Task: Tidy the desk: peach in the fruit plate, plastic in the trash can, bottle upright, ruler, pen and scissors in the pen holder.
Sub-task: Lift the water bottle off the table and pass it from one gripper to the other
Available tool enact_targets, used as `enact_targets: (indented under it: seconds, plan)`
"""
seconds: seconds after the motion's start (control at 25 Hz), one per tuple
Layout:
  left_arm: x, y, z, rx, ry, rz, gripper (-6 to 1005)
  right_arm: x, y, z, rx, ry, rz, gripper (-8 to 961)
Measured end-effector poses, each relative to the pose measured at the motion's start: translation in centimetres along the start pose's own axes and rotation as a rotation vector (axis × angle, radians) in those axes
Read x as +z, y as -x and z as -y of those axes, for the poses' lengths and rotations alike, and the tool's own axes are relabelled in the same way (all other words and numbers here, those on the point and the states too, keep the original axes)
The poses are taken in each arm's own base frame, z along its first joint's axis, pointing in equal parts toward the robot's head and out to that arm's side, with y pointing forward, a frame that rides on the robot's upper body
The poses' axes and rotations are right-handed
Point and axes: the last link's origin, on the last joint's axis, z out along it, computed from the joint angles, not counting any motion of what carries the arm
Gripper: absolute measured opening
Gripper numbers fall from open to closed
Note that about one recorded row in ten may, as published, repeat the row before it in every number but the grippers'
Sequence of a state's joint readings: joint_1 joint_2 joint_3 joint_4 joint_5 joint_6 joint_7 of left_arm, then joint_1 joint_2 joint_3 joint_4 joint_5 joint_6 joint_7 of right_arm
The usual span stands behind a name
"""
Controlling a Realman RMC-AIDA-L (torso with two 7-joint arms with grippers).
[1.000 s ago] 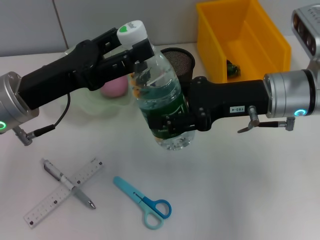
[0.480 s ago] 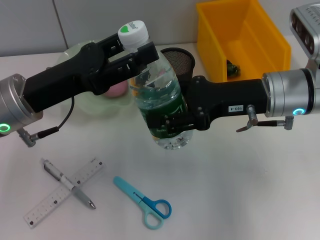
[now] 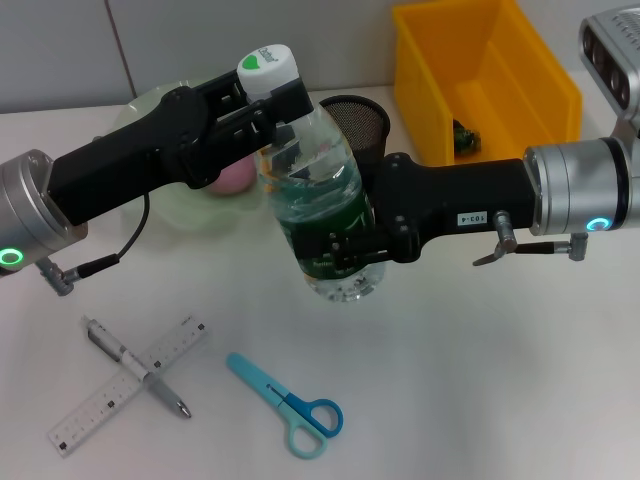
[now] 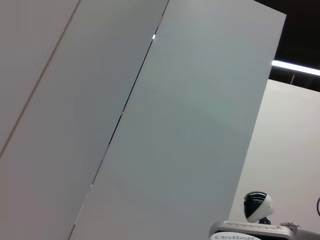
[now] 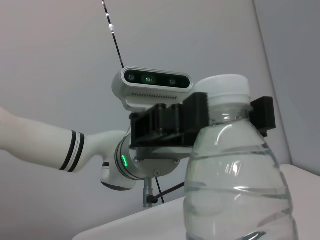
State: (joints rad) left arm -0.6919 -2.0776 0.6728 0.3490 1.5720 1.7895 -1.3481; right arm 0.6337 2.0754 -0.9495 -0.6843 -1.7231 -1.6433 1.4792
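A clear water bottle (image 3: 310,170) with a white cap and green label is in the air above mid-table, held between both arms. My left gripper (image 3: 275,100) is closing around its neck just under the cap. The right wrist view shows this too: the left gripper's black fingers (image 5: 170,125) flank the neck of the bottle (image 5: 235,185). My right gripper (image 3: 345,250) is shut on the labelled lower body. A pink peach (image 3: 232,177) lies in the pale green fruit plate (image 3: 165,215) behind my left arm. Ruler (image 3: 90,415) and pen (image 3: 115,350) lie crossed at front left, with the blue scissors (image 3: 285,400) beside them.
The black mesh pen holder (image 3: 362,125) stands right behind the bottle. A yellow bin (image 3: 530,80) sits at the back right with a small dark crumpled piece (image 3: 462,135) inside. The left wrist view shows mostly wall panels.
My left arm has shifted slightly to the right and is closing around the bottle's neck. The bottle and my right arm have barely moved.
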Motion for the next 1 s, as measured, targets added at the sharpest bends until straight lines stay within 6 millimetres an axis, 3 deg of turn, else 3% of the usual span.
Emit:
enact_targets:
  seconds: [0.12,0.36,1.0]
  plan:
    - [-0.13,0.12,0.06,-0.003,-0.010,-0.001,501,-0.02,0.00,-0.01,0.000,0.000,0.000,772]
    - [-0.42,0.14,0.05,-0.012,-0.017,-0.007,448,-0.16,0.07,-0.10,0.013,0.008,-0.008,772]
    - [-0.50,0.03,-0.01,-0.018,-0.013,-0.012,444,-0.01,0.15,-0.37,0.002,0.017,-0.043,776]
